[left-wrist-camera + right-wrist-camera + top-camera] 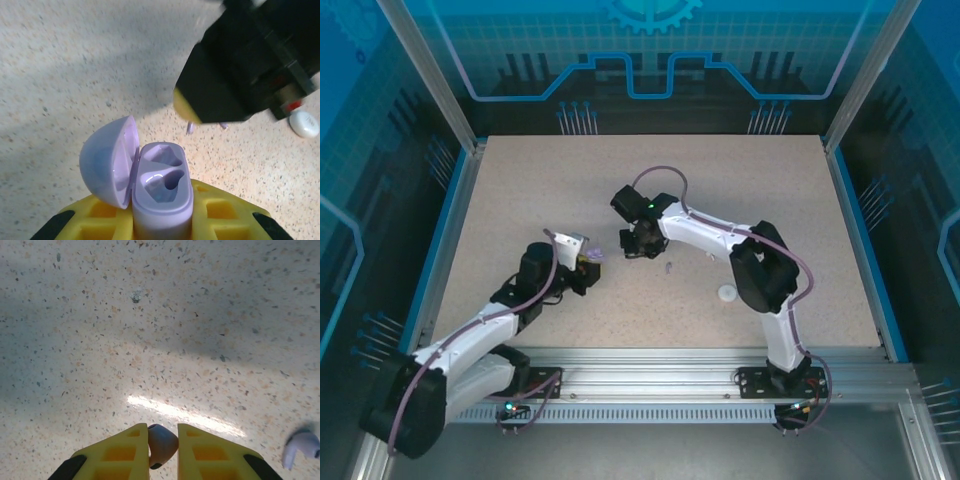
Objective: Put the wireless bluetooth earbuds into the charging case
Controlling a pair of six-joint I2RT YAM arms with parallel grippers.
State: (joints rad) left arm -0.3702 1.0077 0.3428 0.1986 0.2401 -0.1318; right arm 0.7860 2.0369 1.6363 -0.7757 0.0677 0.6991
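Note:
In the left wrist view, my left gripper [161,222] is shut on a pale purple charging case [162,192]. Its lid [107,162] is swung open to the left, and both sockets are empty. In the top view this case [594,258] sits at the left gripper [587,266], left of centre. My right gripper [163,452] is part open over a pale purple earbud [162,444] and hangs just above the table. A second purple earbud [300,447] lies on the table to its right, also visible as a speck [669,267] in the top view. The right gripper [641,248] hovers close to the right of the case.
A small white round case [727,293] lies on the table near the right arm's elbow, also at the right edge of the left wrist view [304,123]. The speckled tabletop [740,190] is bounded by blue walls and a metal rail at the near edge.

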